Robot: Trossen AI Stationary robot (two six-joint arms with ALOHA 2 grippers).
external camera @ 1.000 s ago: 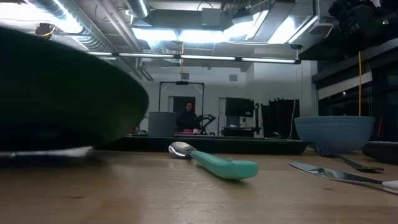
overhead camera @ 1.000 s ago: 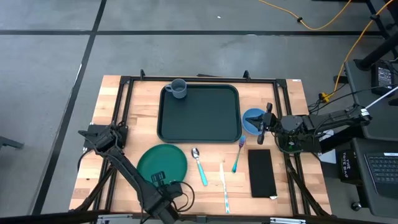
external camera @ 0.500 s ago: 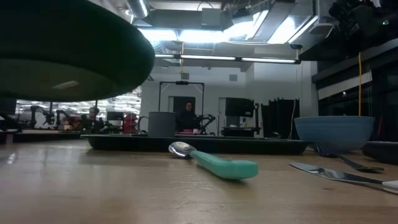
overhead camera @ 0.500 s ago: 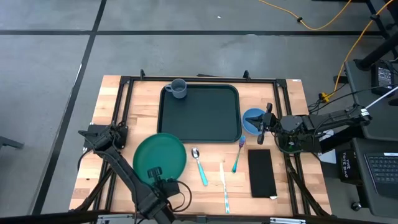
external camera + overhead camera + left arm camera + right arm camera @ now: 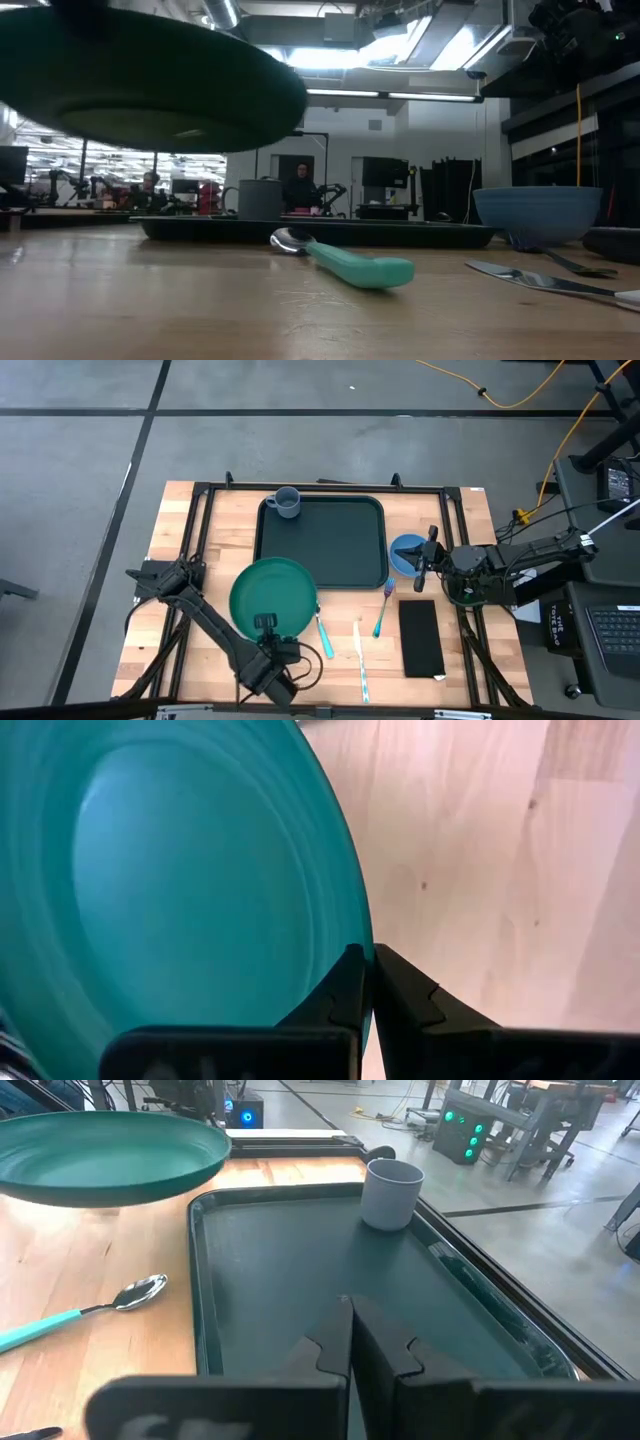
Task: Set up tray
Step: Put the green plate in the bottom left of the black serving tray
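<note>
High view first: the wooden worktop (image 5: 175, 530) carries the tray (image 5: 330, 550), a large dark rectangle with rounded corners lying flat toward the far middle of the surface. A grey cup (image 5: 287, 503) stands upright inside the tray's far left corner. The round green plate (image 5: 273, 597) is lifted clear of the wood, as the low view shows, and its far right edge overlaps the tray's near left corner as seen from above. The left tool (image 5: 264, 625) is pinched tight on the plate's near rim, its fingers (image 5: 350, 990) closed against the edge. A flat black napkin (image 5: 421, 637) lies on the right side, well apart from the plate. Beside the tray's right edge sits a blue bowl (image 5: 404, 552), with the right tool's fingertips above it, idle, pressed together and holding nothing. Between plate and napkin lie a teal-handled spoon (image 5: 322, 628), a knife (image 5: 359, 658) and a teal-handled fork (image 5: 383, 608), the spoon nearest the plate.
</note>
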